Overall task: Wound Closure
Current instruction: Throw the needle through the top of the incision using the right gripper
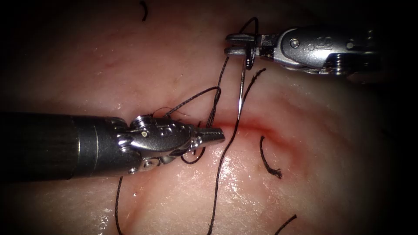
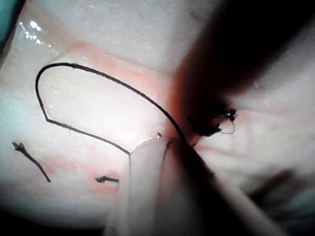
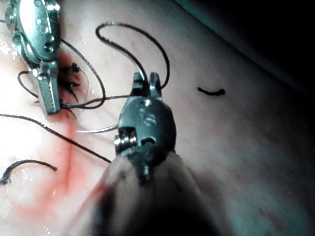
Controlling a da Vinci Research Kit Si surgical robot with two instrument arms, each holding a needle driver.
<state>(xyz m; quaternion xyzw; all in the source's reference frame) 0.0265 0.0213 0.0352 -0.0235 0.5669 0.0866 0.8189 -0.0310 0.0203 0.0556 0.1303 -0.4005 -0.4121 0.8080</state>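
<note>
Red fluid (image 1: 257, 126) lies in a curved band. A short curved scrap (image 1: 269, 159) of cut thread lies just below it. A second scrap (image 1: 143, 10) sits well above, and a third (image 1: 285, 224) well below. A bit of teal surface (image 2: 6, 19) shows in the left wrist view.

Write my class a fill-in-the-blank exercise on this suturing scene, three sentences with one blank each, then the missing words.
1. The right end effector holds the curved ____ near its thread end.
2. The needle points down toward the cut, its tip ____ the tissue, not in it.
3. The left end effector, jaws shut, sits among loops of ____ beside the cut.

Missing words: needle; above; thread
</note>
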